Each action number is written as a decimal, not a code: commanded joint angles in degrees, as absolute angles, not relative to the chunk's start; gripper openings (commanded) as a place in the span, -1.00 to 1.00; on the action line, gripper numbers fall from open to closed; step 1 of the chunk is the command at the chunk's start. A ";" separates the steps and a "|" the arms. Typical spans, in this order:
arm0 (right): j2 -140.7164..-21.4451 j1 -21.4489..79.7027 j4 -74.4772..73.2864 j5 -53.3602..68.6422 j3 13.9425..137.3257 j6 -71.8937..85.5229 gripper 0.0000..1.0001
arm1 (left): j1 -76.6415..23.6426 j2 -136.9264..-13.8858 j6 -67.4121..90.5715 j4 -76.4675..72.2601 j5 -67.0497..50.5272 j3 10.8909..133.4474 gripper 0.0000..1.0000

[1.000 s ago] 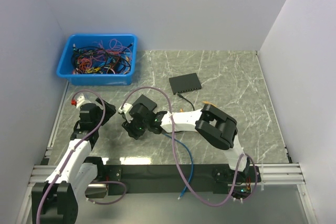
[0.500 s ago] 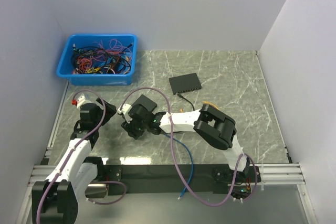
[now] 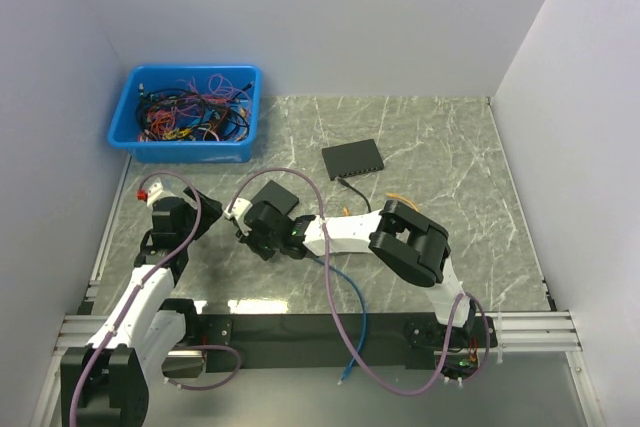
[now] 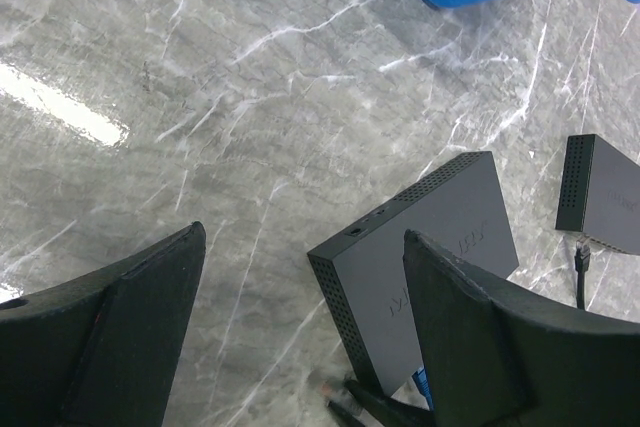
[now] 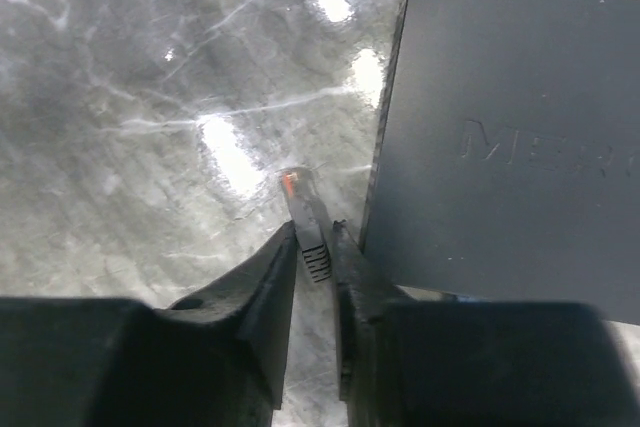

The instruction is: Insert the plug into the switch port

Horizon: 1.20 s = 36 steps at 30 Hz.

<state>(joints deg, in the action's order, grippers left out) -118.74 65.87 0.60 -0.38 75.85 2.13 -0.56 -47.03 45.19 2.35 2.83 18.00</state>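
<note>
My right gripper [image 5: 315, 237] is shut on a dark plug [image 5: 308, 209] with an orange-tipped clear end that sticks out past the fingertips. The plug hangs just left of a dark grey switch [image 5: 510, 147] lying flat on the marble. In the top view the right gripper [image 3: 252, 239] sits by the near-left corner of this switch [image 3: 275, 195]. My left gripper [image 4: 300, 237] is open and empty, and it frames the same switch [image 4: 420, 247] from the left. The plug tip [image 4: 343, 382] shows at that switch's near corner. The switch's ports are hidden.
A second dark switch [image 3: 352, 159] lies farther back with a black cable beside it. A blue bin [image 3: 186, 112] full of tangled cables stands at the back left. A blue cable [image 3: 345, 297] trails from the right gripper over the front edge.
My right gripper has closed from about half open onto the plug, barely moving. The left arm has barely moved.
</note>
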 commanded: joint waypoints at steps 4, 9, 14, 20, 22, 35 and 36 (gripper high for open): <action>-121.11 67.32 -5.27 -3.34 76.73 1.32 -0.85 | -0.35 -45.88 44.83 0.44 2.11 17.67 0.72; -120.85 68.20 -5.36 -2.90 77.96 1.58 -1.00 | -0.35 -45.70 44.82 0.44 2.20 17.58 0.72; -116.55 68.91 -3.61 1.66 77.87 2.99 -1.00 | -0.35 -45.53 44.56 0.35 1.67 17.58 0.72; -106.10 68.73 -0.80 5.36 74.27 4.48 -1.00 | -0.35 -44.48 44.03 -1.05 0.62 17.49 0.69; -102.15 67.94 -0.18 6.50 72.17 5.36 -1.00 | -0.35 -43.60 43.77 -1.32 0.53 17.05 0.68; -91.06 52.92 14.32 27.06 59.95 15.55 -1.00 | -0.44 -31.92 46.31 -16.15 -17.21 12.58 0.65; -90.62 52.21 15.28 28.11 58.90 16.95 -1.00 | -0.44 -31.56 46.93 -18.43 -19.58 11.87 0.66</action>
